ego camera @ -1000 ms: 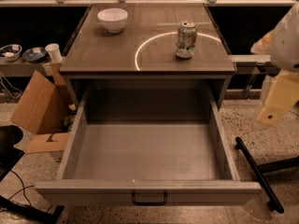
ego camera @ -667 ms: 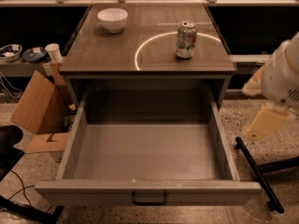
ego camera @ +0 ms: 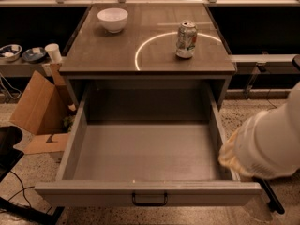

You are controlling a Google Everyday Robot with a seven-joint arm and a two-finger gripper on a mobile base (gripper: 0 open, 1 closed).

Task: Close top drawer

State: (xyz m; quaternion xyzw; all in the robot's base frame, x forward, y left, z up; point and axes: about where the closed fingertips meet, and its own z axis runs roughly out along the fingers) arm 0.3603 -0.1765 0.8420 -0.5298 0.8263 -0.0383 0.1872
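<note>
Cardboard box on floor far left, white bowl on surface, top drawer standing wide open beneath, can right of centre, gripper at drawer's right wall, grip state cannot tell.

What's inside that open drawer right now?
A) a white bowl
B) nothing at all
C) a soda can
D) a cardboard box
B: the drawer shows only its bare floor; the can and bowl stand on the cabinet top, and the gripper is at the drawer's right wall.
</note>
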